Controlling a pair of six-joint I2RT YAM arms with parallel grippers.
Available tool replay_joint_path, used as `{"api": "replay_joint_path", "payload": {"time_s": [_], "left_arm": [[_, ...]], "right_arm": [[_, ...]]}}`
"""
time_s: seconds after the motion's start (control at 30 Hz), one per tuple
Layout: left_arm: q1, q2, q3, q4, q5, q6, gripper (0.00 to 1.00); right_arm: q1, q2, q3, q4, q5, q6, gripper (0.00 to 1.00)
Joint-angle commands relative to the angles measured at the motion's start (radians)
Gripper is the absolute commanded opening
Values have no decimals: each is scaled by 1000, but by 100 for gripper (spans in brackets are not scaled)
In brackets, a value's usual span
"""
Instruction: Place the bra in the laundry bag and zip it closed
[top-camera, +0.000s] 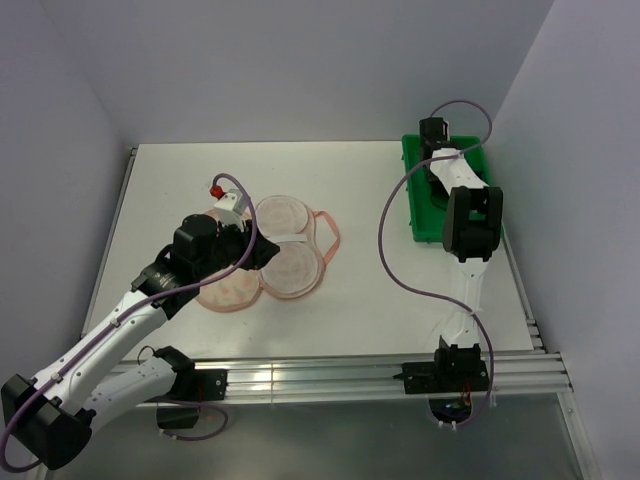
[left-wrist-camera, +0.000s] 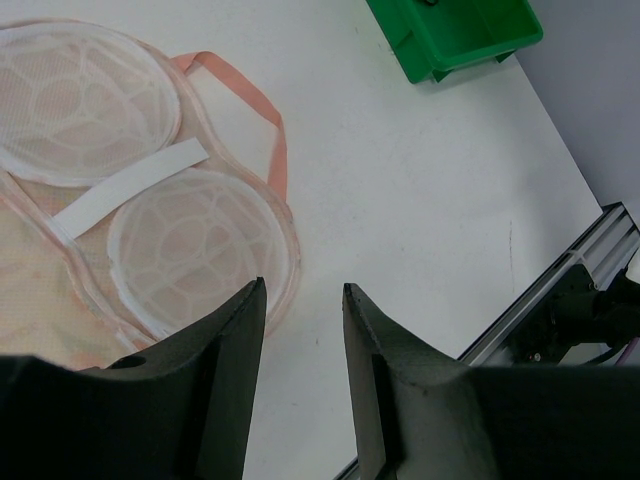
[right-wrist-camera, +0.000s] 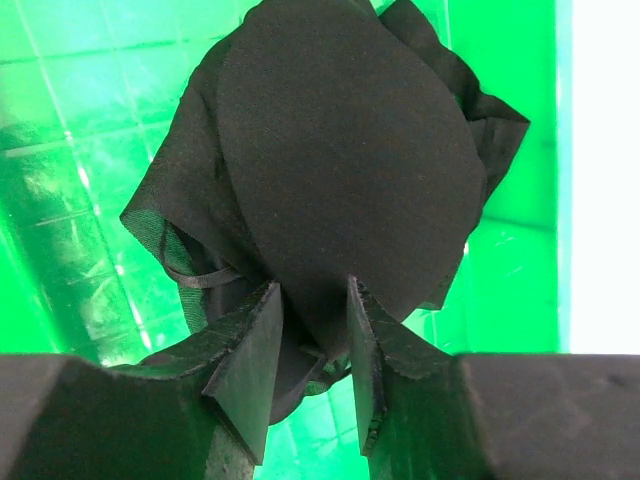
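Pale grey walls (top-camera: 300, 70) close in a white bench (top-camera: 380, 290). From above, the laundry bag (top-camera: 285, 215) lies spread just left of centre, its peach strap (top-camera: 330, 235) looping out toward 3 o'clock, and the left fingers (top-camera: 262, 253) hang over its middle. A green tray (top-camera: 412, 205) sits at 2 o'clock by the wall, and the right fingers (top-camera: 433, 135) reach into its far end. At the left wrist, the left fingers (left-wrist-camera: 250, 320) are released, with nothing between them, over bare bench at the 5 o'clock edge of the laundry bag's (left-wrist-camera: 190, 240) nearer mesh cup. At the right wrist, the right fingers (right-wrist-camera: 262, 340) are closing on a fold of the black bra (right-wrist-camera: 350, 150), which bunches up inside the tray (right-wrist-camera: 60, 150).
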Motion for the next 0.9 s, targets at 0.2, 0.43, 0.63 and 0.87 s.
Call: {"api": "replay_joint_path", "payload": {"time_s": [0.2,0.43,0.63,0.87], "left_arm": [[5,-5,35,28,20,13,43],[14,-16,32,44,40,4,43],[23,-34,30,58,62,-4,43],[28,-52,29,81,106,-50,44]], "right_arm": [[34,-63,-16,98,120,-33,0],[90,-414,-192,305,219,16,0],[204,-776,-390,387,182,111,0],[305,-1036,-470,256,-186,247,0]]}}
